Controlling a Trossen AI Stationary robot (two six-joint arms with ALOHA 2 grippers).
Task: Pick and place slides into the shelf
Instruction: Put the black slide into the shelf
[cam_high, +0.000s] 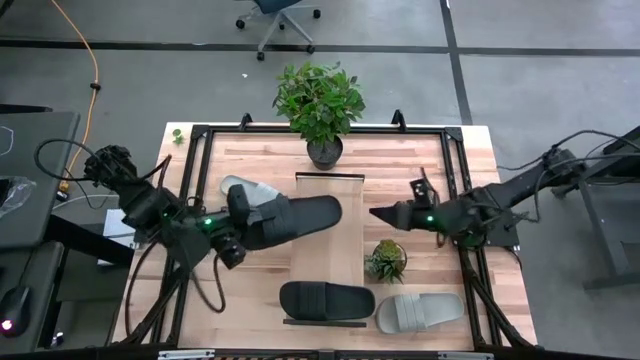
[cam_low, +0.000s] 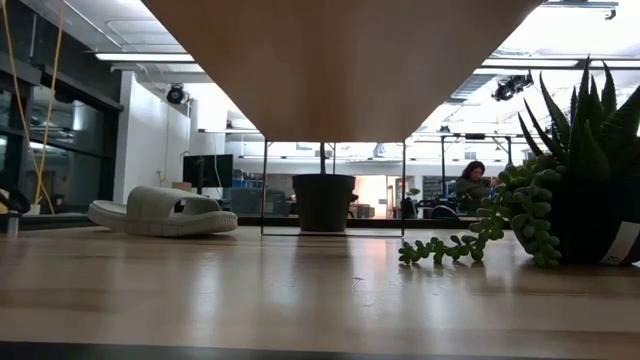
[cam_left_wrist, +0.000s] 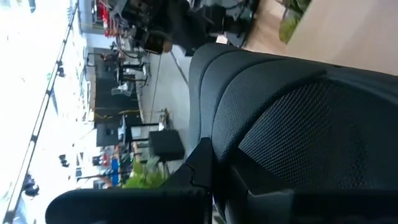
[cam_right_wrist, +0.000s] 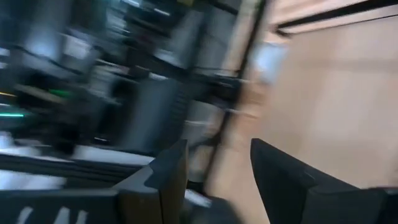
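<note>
In the high view my left gripper (cam_high: 243, 222) is shut on a black slide (cam_high: 295, 218), whose far end reaches over the left edge of the shelf (cam_high: 330, 250), a pale board seen from below in the low view (cam_low: 340, 60). The black slide fills much of the right side of the left wrist view (cam_left_wrist: 292, 112). A light grey slide (cam_high: 243, 188) lies sole-down on the table behind my left gripper, also in the low view (cam_low: 160, 212). Another black slide (cam_high: 325, 300) and a grey slide (cam_high: 420, 312) lie at the near edge. My right gripper (cam_high: 376, 213) is open beside the shelf's right edge, its fingers (cam_right_wrist: 168, 177) apart. My left gripper holds the black slide by its end toward the table's left (cam_high: 258, 225), coming at it level from the left, along its length. The fingers themselves are hidden by the gripper body and the slide. The slide lies flat and level; whether its far end rests on the shelf I cannot tell.
A leafy potted plant (cam_high: 322, 105) stands at the shelf's far end, its pot showing in the low view (cam_low: 322, 203). A small succulent (cam_high: 385, 260) sits right of the shelf, near my right gripper. Black frame rails (cam_high: 195, 160) border the table.
</note>
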